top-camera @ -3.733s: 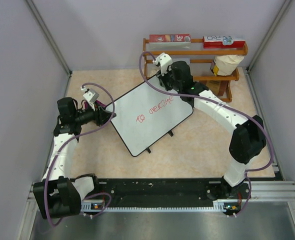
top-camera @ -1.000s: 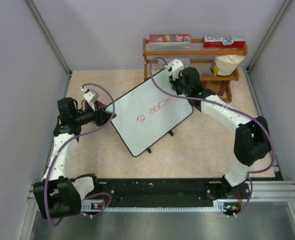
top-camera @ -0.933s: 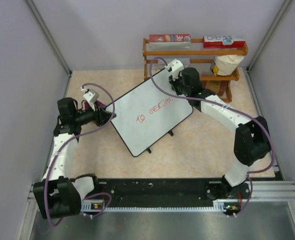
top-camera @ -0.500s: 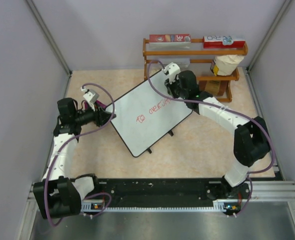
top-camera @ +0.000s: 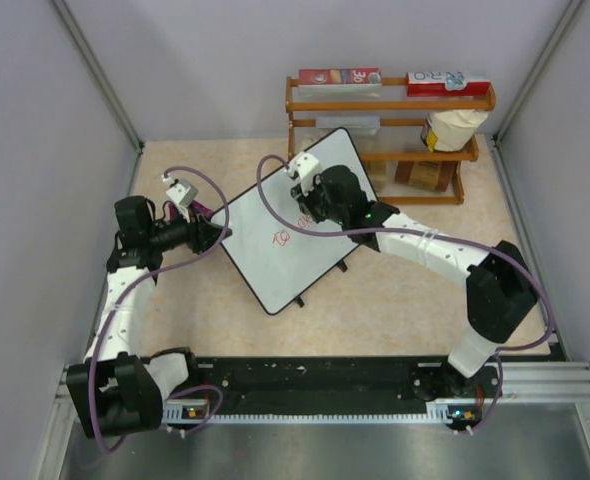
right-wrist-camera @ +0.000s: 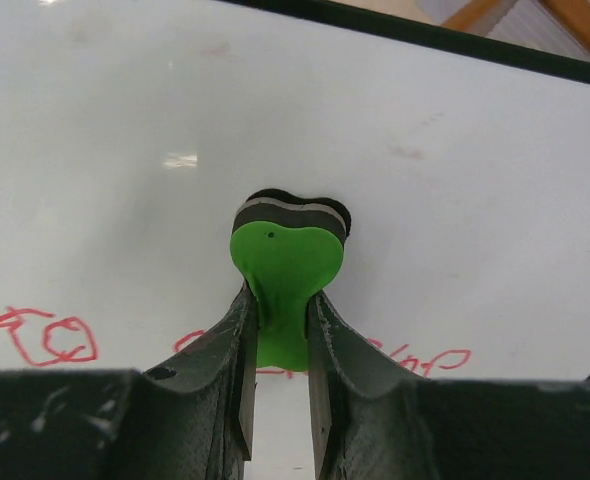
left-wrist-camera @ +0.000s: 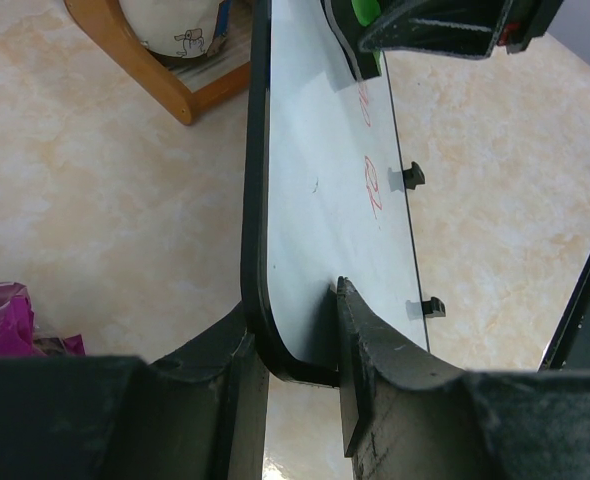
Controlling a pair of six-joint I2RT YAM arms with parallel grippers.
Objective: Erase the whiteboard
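**A:** Top view, two arms. First thing to note?

**B:** Note the right fingers point(right-wrist-camera: 313, 330), clenched on a green eraser point(right-wrist-camera: 285, 250). Hang now over the middle of the whiteboard point(top-camera: 275, 275); a second ago, sat off its 1 o'clock corner, close to the wooden rack point(top-camera: 390, 105).

**A:** And the board itself?

**B:** Stands tilted on the worktop point(top-camera: 395, 290), near centre, slightly toward 10 o'clock. Pinched at its 9 o'clock corner by the left fingers point(left-wrist-camera: 347, 335), shut hard on the black frame, as before. Appears tipped the same as a moment ago, far corner no longer hidden by the right arm.

**A:** Effect on the red writing point(top-camera: 280, 237)?

**B:** None certain. Top view: leaves only the first marks in sight, at 8 o'clock of the eraser; hides the rest beneath the right arm. Right wrist view: shows red strokes at 7 and 5 o'clock of the pad, unsmeared, with the pad apparently pressed to the glossy face just above them.

**A:** Meaning for the task?

**B:** Reads, as a judgement, as the opening of the wiping stroke: eraser brought to the text, board braced from the other side, almost all erasing yet to do. Calls next for a pass down through the strokes, without pushing the board out of the left grip.
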